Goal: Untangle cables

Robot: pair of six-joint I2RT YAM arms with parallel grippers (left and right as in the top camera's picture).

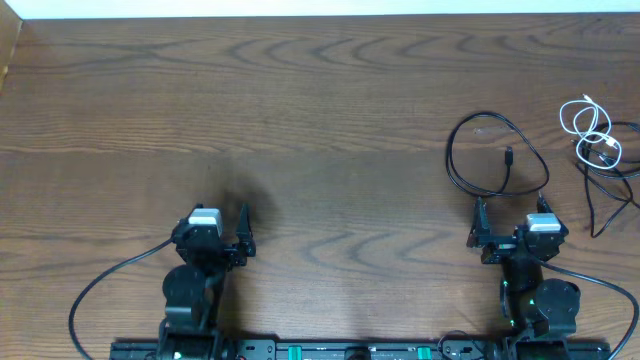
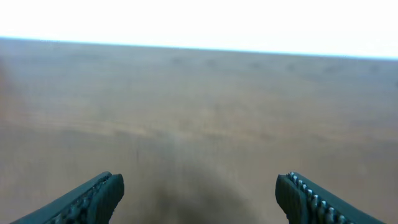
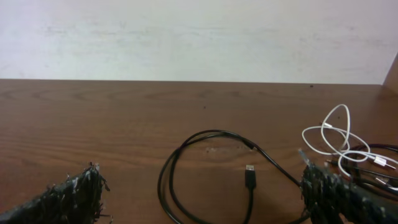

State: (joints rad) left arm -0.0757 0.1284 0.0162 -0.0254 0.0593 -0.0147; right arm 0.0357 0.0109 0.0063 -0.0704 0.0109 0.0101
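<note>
Right hand wide, empty. Black loop cable just ahead of it. White cable overlaps second black cable ahead-right, near counter edge. Left hand wide, empty, well apart from cables. Risk: pinching both overlapped strands together would likely tighten tangle or drag it off edge.

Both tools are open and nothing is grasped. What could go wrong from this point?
1. The black loop lies doubled just ahead of the open right tool; closing there could pinch two strands and tighten it.
2. The white cable overlaps another black cable at the overhead view's right edge; pulling either might drag both out of sight.
</note>
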